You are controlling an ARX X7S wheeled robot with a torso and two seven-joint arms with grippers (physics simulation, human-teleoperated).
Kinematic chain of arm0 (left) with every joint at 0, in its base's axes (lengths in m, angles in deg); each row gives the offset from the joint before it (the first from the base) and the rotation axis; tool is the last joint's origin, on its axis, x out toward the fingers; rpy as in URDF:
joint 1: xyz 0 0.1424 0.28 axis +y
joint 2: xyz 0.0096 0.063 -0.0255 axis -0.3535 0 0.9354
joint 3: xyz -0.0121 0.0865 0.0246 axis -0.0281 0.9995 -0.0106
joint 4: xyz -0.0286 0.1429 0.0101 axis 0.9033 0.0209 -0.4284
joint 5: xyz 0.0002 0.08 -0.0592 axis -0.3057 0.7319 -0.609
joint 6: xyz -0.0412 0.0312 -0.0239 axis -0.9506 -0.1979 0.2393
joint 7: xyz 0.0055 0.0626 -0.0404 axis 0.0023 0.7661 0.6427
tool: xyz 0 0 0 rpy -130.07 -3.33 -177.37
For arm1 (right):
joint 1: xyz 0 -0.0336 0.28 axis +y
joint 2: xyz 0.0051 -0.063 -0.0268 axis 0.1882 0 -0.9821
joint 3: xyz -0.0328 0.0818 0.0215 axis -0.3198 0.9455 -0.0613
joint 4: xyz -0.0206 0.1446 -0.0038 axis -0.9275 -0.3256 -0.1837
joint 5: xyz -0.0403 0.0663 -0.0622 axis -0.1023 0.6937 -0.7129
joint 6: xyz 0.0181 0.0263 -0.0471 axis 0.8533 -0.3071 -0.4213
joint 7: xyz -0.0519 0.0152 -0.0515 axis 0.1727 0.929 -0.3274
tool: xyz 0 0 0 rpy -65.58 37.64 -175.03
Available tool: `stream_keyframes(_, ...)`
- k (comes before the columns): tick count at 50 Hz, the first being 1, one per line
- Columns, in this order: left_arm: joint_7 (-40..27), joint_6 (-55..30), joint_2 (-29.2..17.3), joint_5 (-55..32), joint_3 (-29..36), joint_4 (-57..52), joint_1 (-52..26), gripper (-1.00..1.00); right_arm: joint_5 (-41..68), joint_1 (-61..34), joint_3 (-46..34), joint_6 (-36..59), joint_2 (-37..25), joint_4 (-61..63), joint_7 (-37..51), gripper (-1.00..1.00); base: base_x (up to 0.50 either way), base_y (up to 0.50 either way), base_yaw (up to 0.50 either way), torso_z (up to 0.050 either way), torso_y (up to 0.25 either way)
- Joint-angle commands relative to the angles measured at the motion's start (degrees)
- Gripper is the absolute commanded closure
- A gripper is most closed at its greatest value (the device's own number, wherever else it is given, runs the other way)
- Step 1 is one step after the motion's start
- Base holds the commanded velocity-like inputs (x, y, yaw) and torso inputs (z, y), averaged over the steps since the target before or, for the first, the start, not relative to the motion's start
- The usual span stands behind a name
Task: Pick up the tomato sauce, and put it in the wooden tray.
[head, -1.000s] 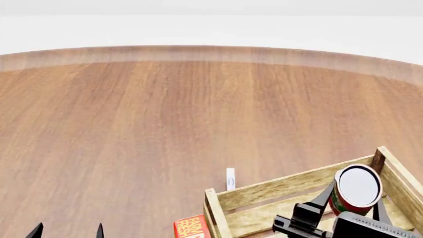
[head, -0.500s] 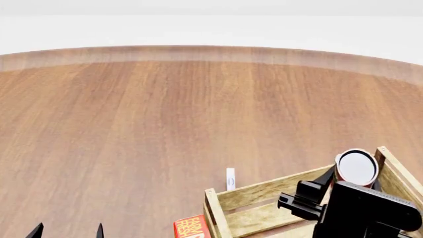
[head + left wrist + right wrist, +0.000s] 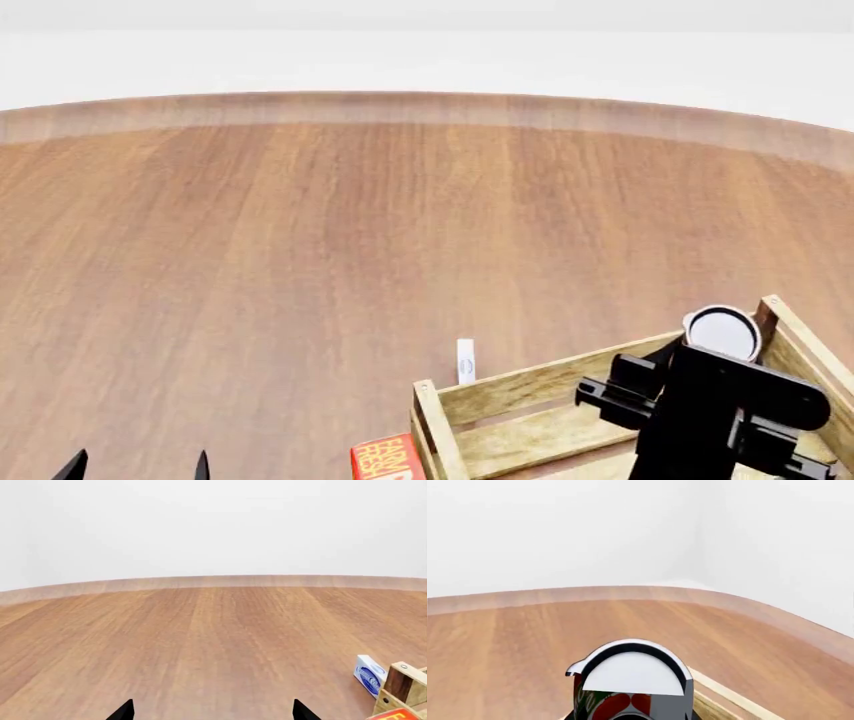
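1. Tomato sauce (image 3: 722, 333) sits gripped in the right tool (image 3: 714, 372) above the wooden tray (image 3: 534, 390), near its far right corner.
2. Left tool (image 3: 138, 466) is open low over the table (image 3: 334, 230).

Blue-white box (image 3: 368, 674), red box (image 3: 387, 458), wooden table (image 3: 267, 260)

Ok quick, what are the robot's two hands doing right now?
Left hand: open, holding nothing; only its two fingertips show.
Right hand: closed on the tomato sauce, over the wooden tray.
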Motion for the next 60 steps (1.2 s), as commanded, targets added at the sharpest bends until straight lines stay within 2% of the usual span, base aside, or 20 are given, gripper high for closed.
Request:
stream_keyframes(1,-0.28,-0.49,-0.22,-0.14,0.18,-0.63,0.0,-1.0,-2.05,-4.32,0.17,-4.04,2.01,-11.42,-2.85,1.0,0.0,0.0,0.0,0.0,0.0)
stream_keyframes(60,-0.56,0.71,-0.46,-0.46,0.85,0.52,-0.26,-1.0,-1.79,-13.26,-0.07,-16.14,7.17,-42.91,-11.75,1.0,0.0,0.0,0.0,0.0,0.0)
